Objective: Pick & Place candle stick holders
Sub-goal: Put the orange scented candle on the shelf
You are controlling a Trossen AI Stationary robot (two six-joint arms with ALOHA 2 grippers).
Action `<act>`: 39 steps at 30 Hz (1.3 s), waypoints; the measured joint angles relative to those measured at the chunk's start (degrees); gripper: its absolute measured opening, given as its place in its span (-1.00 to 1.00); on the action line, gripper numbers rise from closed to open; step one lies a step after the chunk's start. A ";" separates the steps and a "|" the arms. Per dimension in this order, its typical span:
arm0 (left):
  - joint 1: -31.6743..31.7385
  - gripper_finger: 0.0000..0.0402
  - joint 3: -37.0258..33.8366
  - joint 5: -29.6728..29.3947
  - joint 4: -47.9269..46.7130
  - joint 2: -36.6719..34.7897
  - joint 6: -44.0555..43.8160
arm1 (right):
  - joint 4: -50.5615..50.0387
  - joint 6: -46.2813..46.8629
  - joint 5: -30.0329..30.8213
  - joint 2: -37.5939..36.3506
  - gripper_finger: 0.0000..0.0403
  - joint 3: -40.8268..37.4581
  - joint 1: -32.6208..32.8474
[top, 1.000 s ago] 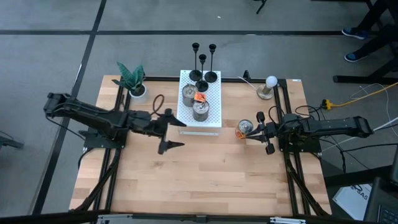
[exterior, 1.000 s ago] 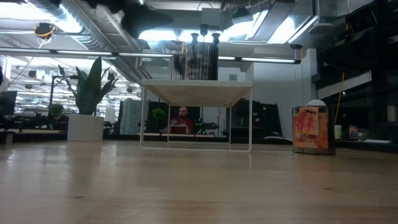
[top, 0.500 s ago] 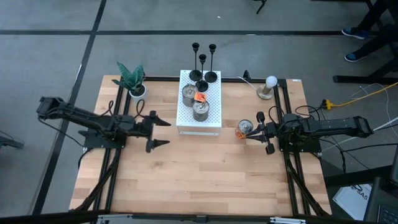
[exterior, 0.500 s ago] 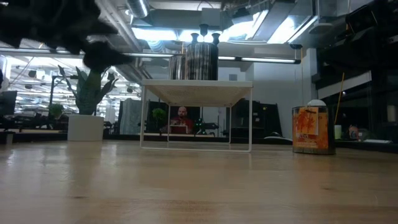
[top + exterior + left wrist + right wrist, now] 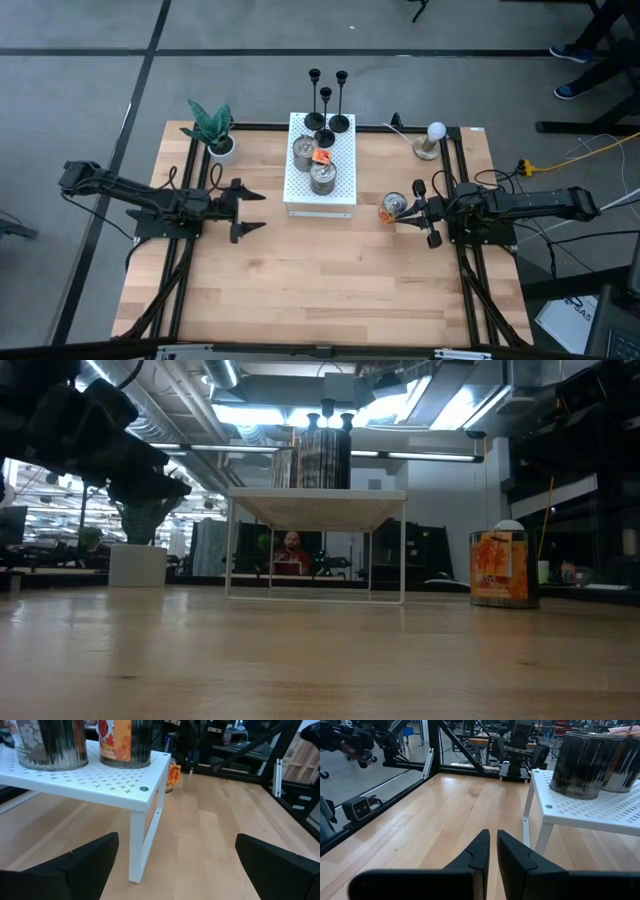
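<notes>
High view shows the candle stick holders (image 5: 327,105) standing at top centre on the white shelf's (image 5: 345,185) far edge, none gripped: left gripper (image 5: 247,209) spread wide mid-left, right gripper (image 5: 428,213) pressed together mid-right, so placing seemingly done.

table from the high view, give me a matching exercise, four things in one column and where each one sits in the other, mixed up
Things:
1. potted plant
2. white bulb on a wooden base
3. black candle stick holders
4. orange-labelled tin

Places:
A. far edge of the white perforated riser
B. on the wood just beside the shut right pincer
C. far left corner of the table
D. far right part of the table

Pairs: 1-C, 2-D, 3-A, 4-B
</notes>
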 joint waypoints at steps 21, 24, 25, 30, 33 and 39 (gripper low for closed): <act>0.00 0.99 -0.93 11.96 -13.95 -2.47 0.42 | 0.00 -0.01 0.01 0.00 -0.80 -0.02 -0.01; 0.00 0.99 -0.93 11.95 -13.92 -2.47 -1.30 | -0.02 0.01 0.00 -0.02 -0.80 0.00 0.00; 0.00 0.99 -0.93 11.88 -13.89 -2.47 -1.35 | 0.00 -0.01 0.01 -0.01 -0.80 0.01 0.00; -0.02 0.99 -0.93 9.31 -9.30 -2.71 0.42 | 0.00 0.01 0.00 -0.02 -0.80 0.00 0.00; -0.38 0.99 -0.93 5.02 -8.27 -3.33 0.76 | 0.00 0.00 -0.01 -0.01 -0.80 -0.01 0.01; -2.89 0.99 -0.95 -13.57 -15.86 -3.88 -8.41 | -0.02 0.00 0.01 -0.01 -0.80 -0.01 -0.01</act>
